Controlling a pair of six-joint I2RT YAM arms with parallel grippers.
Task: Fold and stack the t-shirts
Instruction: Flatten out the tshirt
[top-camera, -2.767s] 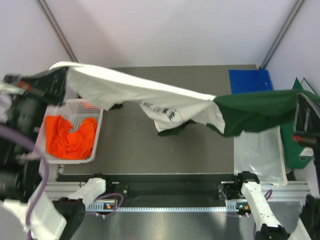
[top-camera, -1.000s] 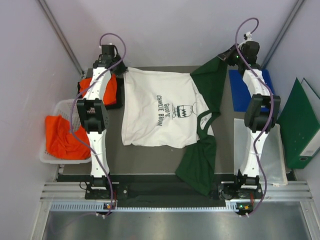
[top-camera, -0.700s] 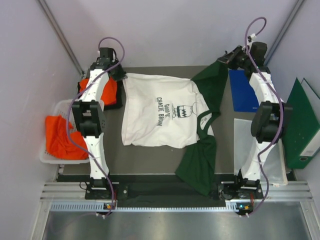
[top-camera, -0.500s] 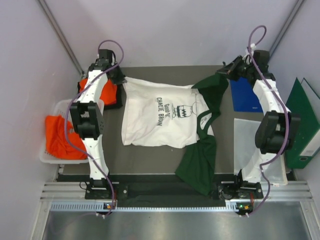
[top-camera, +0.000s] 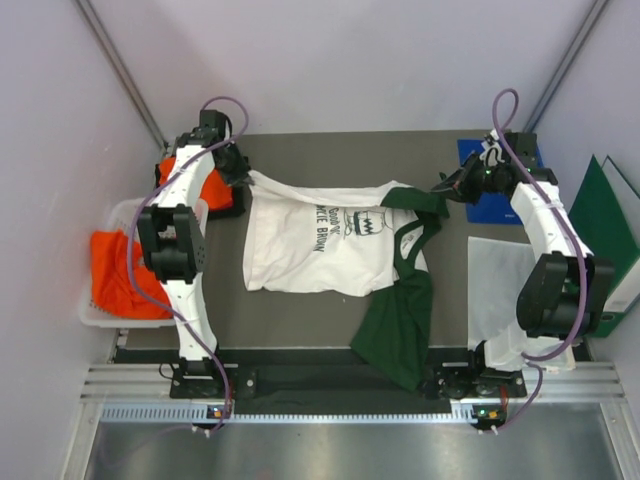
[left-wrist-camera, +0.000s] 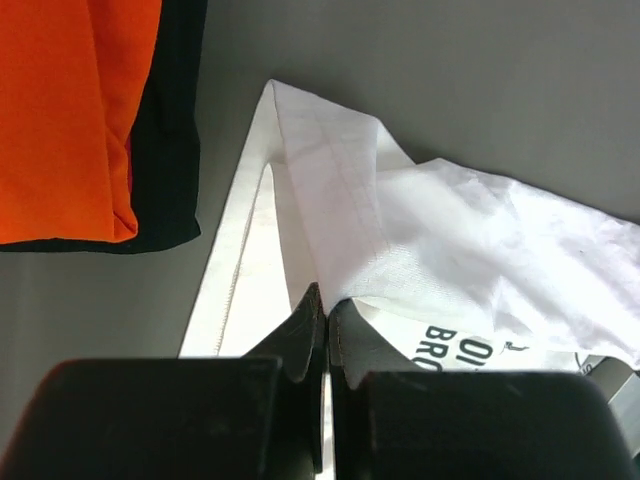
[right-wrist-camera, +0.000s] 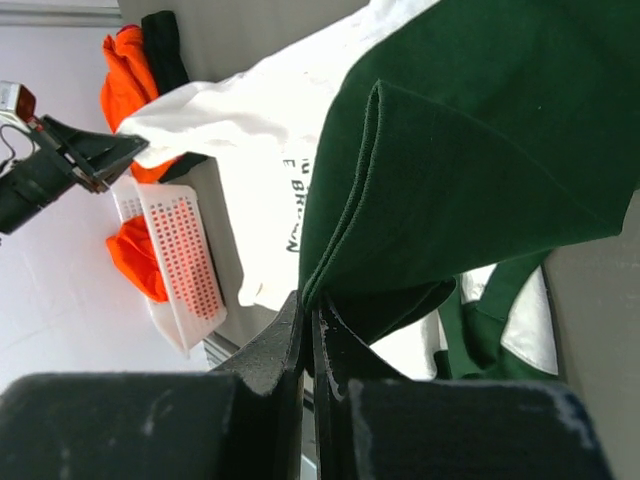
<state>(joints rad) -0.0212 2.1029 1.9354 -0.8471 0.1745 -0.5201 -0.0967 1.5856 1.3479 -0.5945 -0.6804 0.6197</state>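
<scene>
left tool (left-wrist-camera: 325, 310) pinched white hem corner | right tool (right-wrist-camera: 308, 305) pinched green sleeve fold | t-shirt (top-camera: 320, 240) lay mid table (top-camera: 330, 150), long axis left-right, collar rightward | far edge bare; near sleeve overhung near edge

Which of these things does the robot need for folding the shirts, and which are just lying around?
For the job:
- Charlie Brown t-shirt, pinched by the left gripper and right gripper
- folded orange t-shirt
- crumpled orange t-shirt

Just lying about:
- white basket, which only holds the crumpled shirt
- green folder
- blue board
- clear plastic sheet
</scene>
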